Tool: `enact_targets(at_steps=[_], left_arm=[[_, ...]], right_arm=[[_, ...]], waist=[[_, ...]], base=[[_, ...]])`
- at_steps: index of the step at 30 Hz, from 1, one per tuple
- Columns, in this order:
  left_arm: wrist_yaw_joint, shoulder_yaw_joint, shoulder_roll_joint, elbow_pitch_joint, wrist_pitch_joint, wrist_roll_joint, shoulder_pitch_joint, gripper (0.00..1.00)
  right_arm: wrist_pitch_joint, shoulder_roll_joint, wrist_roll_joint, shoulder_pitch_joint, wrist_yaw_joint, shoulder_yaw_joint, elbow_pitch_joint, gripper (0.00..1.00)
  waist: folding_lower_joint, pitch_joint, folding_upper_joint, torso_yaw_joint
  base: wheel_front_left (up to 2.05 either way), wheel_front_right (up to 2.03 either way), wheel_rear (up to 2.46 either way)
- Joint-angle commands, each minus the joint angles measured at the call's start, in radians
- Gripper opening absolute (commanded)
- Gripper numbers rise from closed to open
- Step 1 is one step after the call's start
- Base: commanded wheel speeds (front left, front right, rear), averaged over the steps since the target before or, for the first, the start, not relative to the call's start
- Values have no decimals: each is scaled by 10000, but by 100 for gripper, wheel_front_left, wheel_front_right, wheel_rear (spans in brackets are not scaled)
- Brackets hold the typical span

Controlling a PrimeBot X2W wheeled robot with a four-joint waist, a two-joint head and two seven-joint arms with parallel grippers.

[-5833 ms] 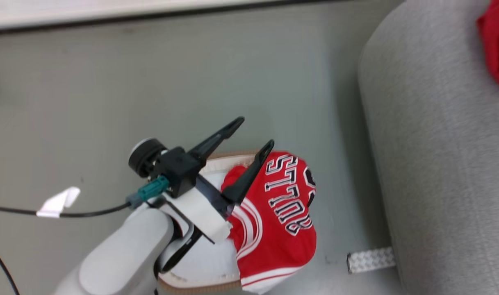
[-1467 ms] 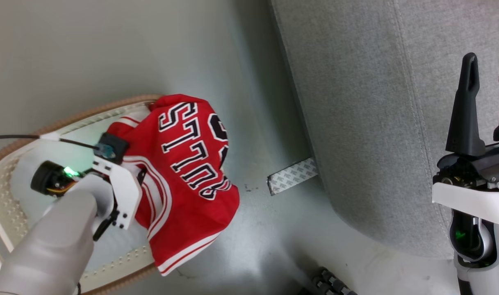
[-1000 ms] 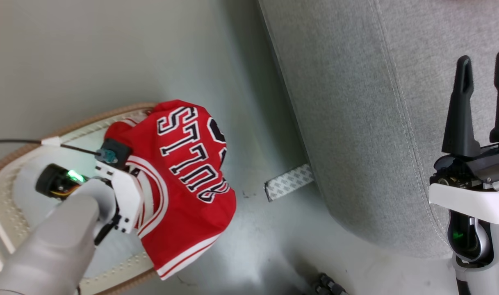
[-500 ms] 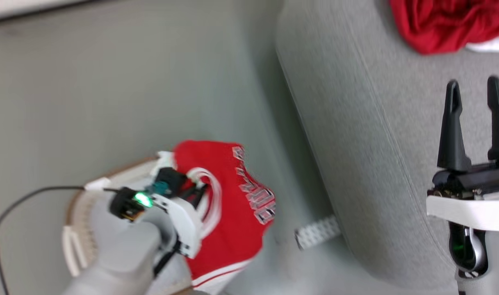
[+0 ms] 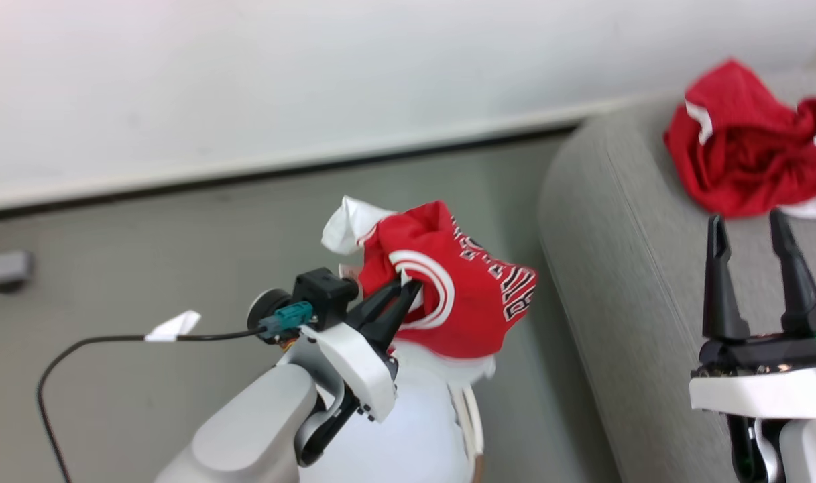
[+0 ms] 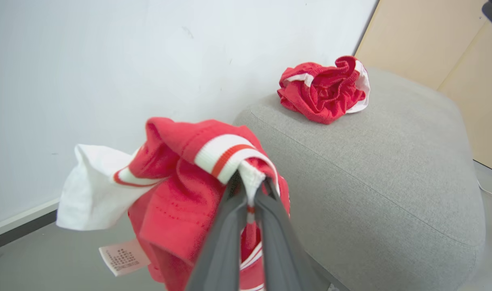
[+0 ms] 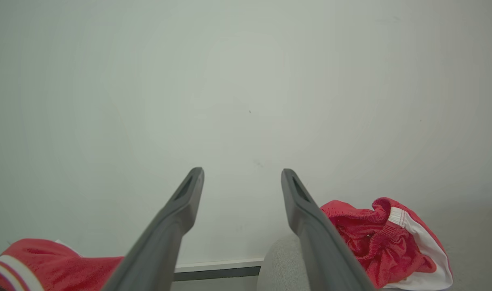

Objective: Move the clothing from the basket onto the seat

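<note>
My left gripper [image 5: 408, 290] is shut on the white-and-red trim band of the red lettered jersey [image 5: 464, 298], which hangs bunched in the air above the cream basket [image 5: 473, 424]. In the left wrist view the fingertips [image 6: 250, 190] pinch that band, and the jersey [image 6: 177, 194] droops with a white flap and a care label. The other red piece of clothing [image 5: 749, 157] with white trim lies crumpled on the grey seat [image 5: 615, 282], also seen as a heap [image 6: 322, 87] on the seat [image 6: 371, 161]. My right gripper [image 5: 749, 231] stands open and empty over the seat.
A pale wall with a dark baseboard [image 5: 280, 171] runs behind. Grey floor [image 5: 146, 268] lies left of the seat, crossed by a black cable with a white tape tag [image 5: 173, 325]. A beige panel [image 6: 431, 48] stands beyond the seat.
The head camera has tilted up. My left gripper has closed on the jersey, lifting it off the basket into the air. The right gripper stays open.
</note>
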Motion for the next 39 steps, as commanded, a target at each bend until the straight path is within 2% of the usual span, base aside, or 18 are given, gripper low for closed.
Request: enact_targets(at_steps=[1,10,21,31,39], left_arm=[[56,171,83,-313,-6,114,243,0],[276,692,320,-1788,268,122,-254,0],[687,1363,699,-3145,1071,-292,-1151,0],[829,1355,850,-3303,1088,-409,-895,0],[717,1081,695,-3154,920,-327,-736,0]], right_arm=[[52,-59,84,204,-22,31,68,100],[173,-129,341,997,-22,388,318,100],[202,-114,511,1149,-22,1514,611,100],[232,-404,607,800,-22,2241,758,100],[774,-1103,834,126,-22,3615,917,100]], waist=[[3,-1037,-1,794],[3,-2047,-1,1499],[3,-2289,-1,1940],[3,-2227,-1,1935],[3,-2138,-1,2208]], base=[[0,0,0],[0,0,0],[0,0,0],[0,0,0],[0,0,0]])
